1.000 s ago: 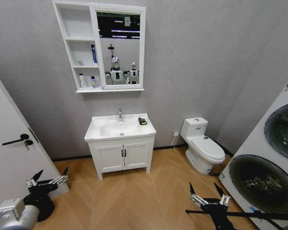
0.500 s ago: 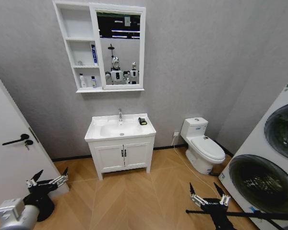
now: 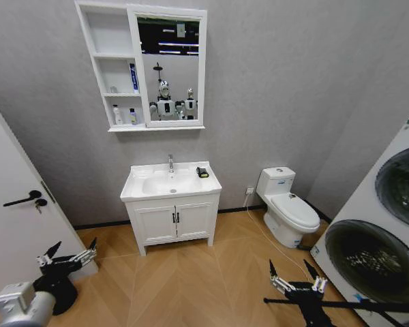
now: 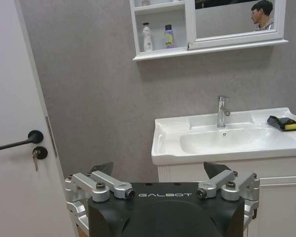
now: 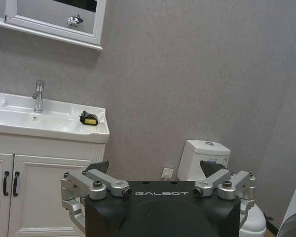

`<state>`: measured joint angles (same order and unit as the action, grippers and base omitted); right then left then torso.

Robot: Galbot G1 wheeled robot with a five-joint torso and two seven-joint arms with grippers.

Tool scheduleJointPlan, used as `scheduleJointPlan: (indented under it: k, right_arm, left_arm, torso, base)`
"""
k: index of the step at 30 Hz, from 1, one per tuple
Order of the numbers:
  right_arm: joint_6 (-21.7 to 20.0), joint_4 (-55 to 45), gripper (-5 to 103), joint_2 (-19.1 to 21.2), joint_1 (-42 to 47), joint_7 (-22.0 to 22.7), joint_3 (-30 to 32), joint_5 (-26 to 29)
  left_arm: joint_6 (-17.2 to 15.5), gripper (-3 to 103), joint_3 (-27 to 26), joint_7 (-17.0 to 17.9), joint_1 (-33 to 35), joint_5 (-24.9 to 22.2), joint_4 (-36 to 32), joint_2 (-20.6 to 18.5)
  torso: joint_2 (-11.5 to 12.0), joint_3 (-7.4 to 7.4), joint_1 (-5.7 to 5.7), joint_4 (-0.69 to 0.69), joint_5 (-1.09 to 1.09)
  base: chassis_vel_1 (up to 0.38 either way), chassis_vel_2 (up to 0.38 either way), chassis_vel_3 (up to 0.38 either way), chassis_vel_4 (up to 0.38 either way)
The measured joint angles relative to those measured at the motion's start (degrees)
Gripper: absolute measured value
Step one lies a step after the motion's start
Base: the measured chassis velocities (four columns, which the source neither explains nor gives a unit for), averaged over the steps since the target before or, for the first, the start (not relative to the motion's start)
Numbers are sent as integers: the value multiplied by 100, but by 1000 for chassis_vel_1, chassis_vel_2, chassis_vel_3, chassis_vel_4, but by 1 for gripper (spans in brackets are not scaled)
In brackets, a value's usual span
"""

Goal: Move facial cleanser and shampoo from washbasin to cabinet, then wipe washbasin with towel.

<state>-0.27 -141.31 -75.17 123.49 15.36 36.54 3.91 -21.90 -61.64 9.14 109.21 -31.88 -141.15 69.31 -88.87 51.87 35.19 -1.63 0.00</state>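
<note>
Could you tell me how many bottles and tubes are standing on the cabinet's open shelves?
3: a white bottle and a purple-labelled bottle side by side on the cabinet bottom shelf, and a blue-and-white tube on the shelf above. Others may be hidden.

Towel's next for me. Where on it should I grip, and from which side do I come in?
The towel lies bunched up on the washbasin rim to the right of the tap, wall close behind. Probably best to come from above and the front with the right gripper, pinching across the bunched cloth at its front edge.
</note>
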Motion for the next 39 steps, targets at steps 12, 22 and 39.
scheduleJointPlan:
  k: [12, 22, 39]
  right_arm:
    - [0, 0, 100, 0, 0, 0, 0, 0]
    - [0, 0, 100, 0, 0, 0, 0, 0]
    - [0, 0, 100, 0, -1, 0, 0, 0]
  left_arm:
    - [0, 100, 0, 0, 0, 0, 0, 0]
    - [0, 100, 0, 0, 0, 0, 0, 0]
    - [0, 100, 0, 0, 0, 0, 0, 0]
  torso:
    - [0, 0, 0, 0, 0]
    - [0, 0, 0, 0, 0]
    - [0, 0, 0, 0, 0]
  base:
    - [0, 0, 0, 0]
    - [0, 0, 0, 0]
    - [0, 0, 0, 0]
